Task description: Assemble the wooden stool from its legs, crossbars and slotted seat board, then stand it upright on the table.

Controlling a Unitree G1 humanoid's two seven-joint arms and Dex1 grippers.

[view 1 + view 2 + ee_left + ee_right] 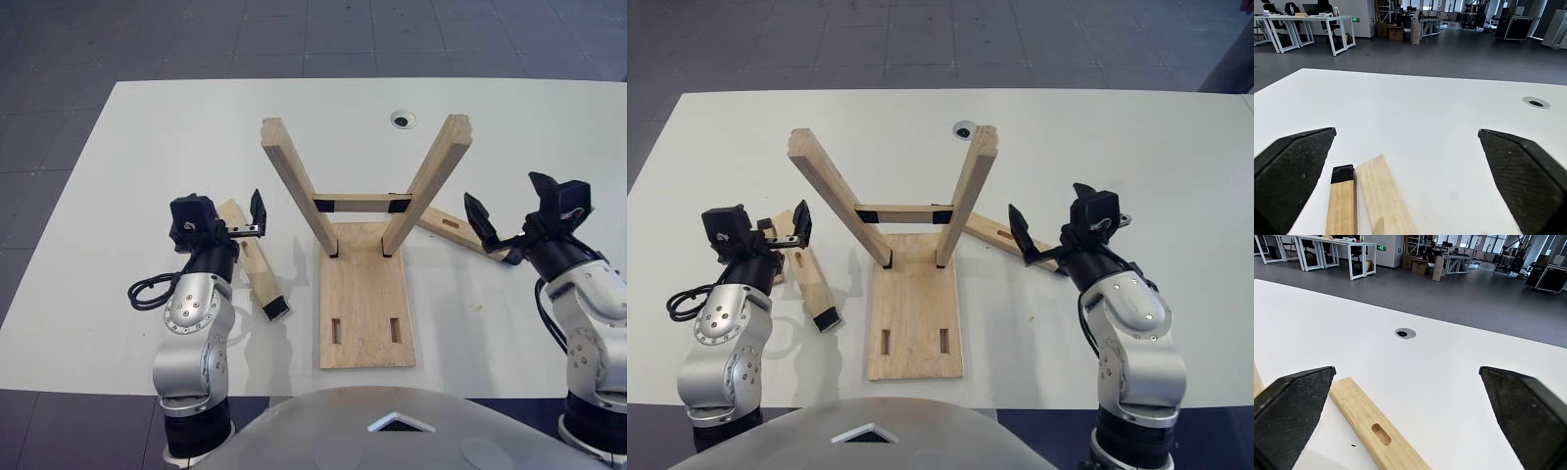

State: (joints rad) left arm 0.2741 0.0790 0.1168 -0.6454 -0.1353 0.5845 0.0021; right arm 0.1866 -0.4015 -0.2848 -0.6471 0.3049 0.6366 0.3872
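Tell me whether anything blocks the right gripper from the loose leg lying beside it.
Nothing visible does. The open right gripper hangs at the end of the loose leg, with only bare table between its fingers and the wood.

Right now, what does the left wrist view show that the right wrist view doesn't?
Only the left wrist view: a black-tipped stick and a plain stick, lying side by side on the table near the left claw.
Only the right wrist view: a slotted leg, lying alone near the right claw.
Both: the white table, its round cable hole, and an open claw holding nothing.
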